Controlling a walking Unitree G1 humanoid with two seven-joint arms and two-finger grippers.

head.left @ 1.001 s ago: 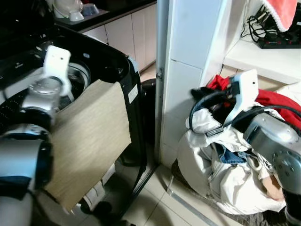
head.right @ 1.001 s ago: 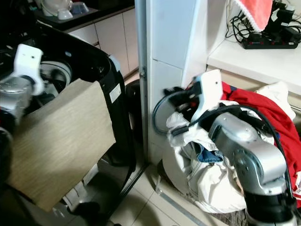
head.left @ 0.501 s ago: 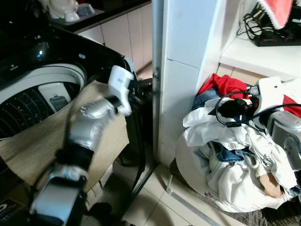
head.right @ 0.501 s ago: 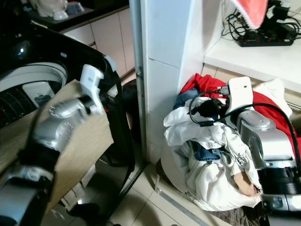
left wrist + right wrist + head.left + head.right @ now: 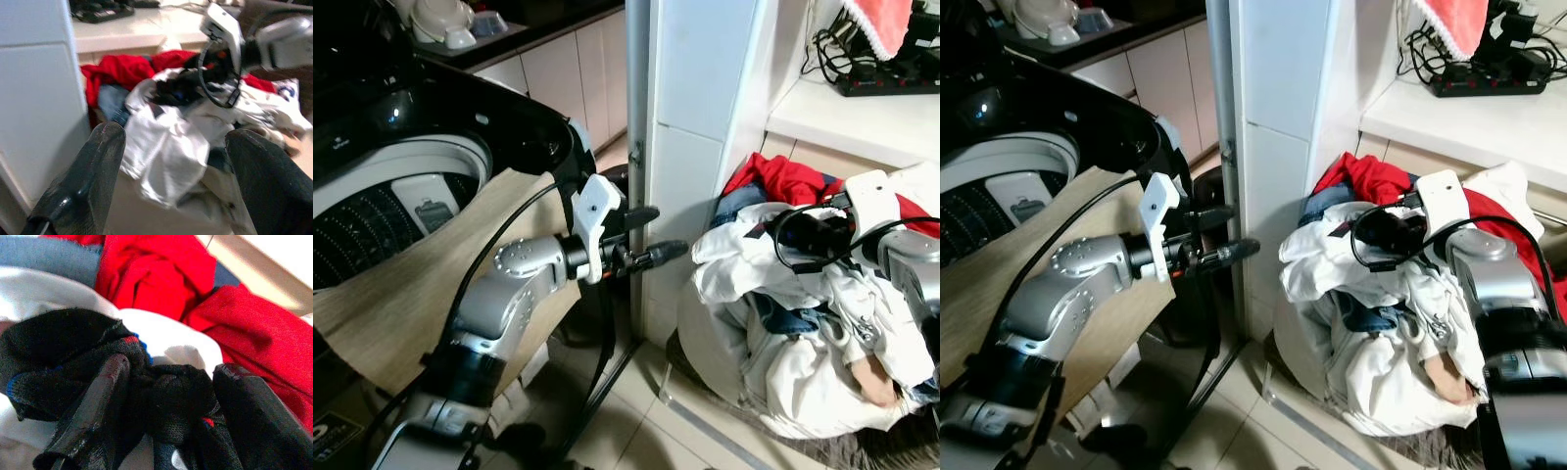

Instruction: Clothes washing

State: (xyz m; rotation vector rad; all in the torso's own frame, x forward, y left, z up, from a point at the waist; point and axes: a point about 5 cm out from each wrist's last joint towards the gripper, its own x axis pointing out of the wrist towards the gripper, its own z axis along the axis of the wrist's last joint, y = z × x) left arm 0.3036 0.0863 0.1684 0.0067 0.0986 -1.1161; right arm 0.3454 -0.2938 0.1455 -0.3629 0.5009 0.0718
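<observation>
Laundry pile (image 5: 793, 323) heaped on a fur-covered seat right of a white pillar (image 5: 690, 147), beside the open washing machine (image 5: 401, 166). In the eye views, the left gripper (image 5: 646, 235) reaches toward the pile, fingers parted and empty. The left wrist view shows white and red clothes between its spread fingers (image 5: 83, 181). In the right wrist view, the right gripper (image 5: 161, 406) pinches a black garment (image 5: 73, 352) atop the pile.

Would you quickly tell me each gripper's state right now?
Left gripper: open, empty, reaching toward the laundry pile.
Right gripper: closing on a black garment.
</observation>
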